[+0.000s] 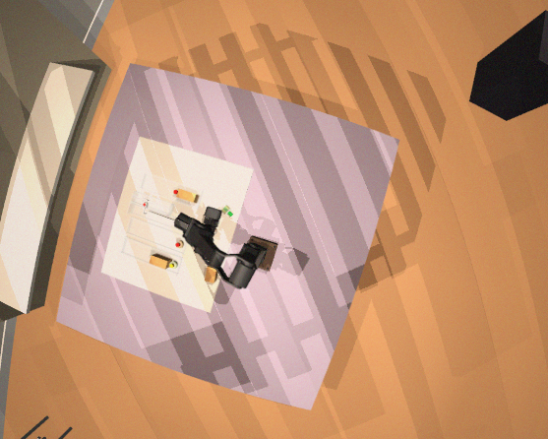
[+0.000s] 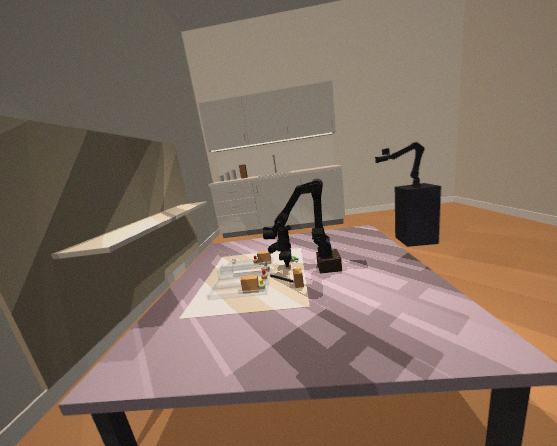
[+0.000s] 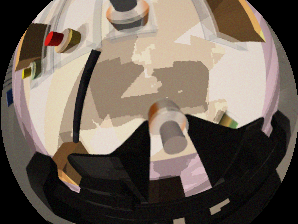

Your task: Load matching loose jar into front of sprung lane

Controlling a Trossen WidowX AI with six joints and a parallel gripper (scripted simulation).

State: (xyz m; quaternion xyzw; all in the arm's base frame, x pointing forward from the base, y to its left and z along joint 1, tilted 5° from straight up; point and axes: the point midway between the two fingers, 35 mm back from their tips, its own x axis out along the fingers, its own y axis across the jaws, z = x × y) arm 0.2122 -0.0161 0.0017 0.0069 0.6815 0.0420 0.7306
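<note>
Lilac tabletop (image 1: 286,315) (image 2: 331,350) carried a cream mat (image 1: 198,162) (image 2: 281,298), both crossed by slanting bands of shadow. The gripper (image 3: 166,121) was found closed on the loose jar (image 3: 172,122), a clear body with an orange band and a grey cap, positioned over the mat. Its fingers stood partly apart, with the jar between them. The matching jar (image 3: 128,14), also orange-banded and dark-capped, stood in a lane, well apart from the held one. A red-capped jar (image 1: 179,244) (image 2: 264,273) (image 3: 66,40) was noted beside that lane. One black rod (image 2: 281,278) (image 3: 83,95) lay near a tan block (image 1: 211,275) (image 2: 298,277) (image 3: 65,159). Contact between the held jar and the mat could not be determined.
</note>
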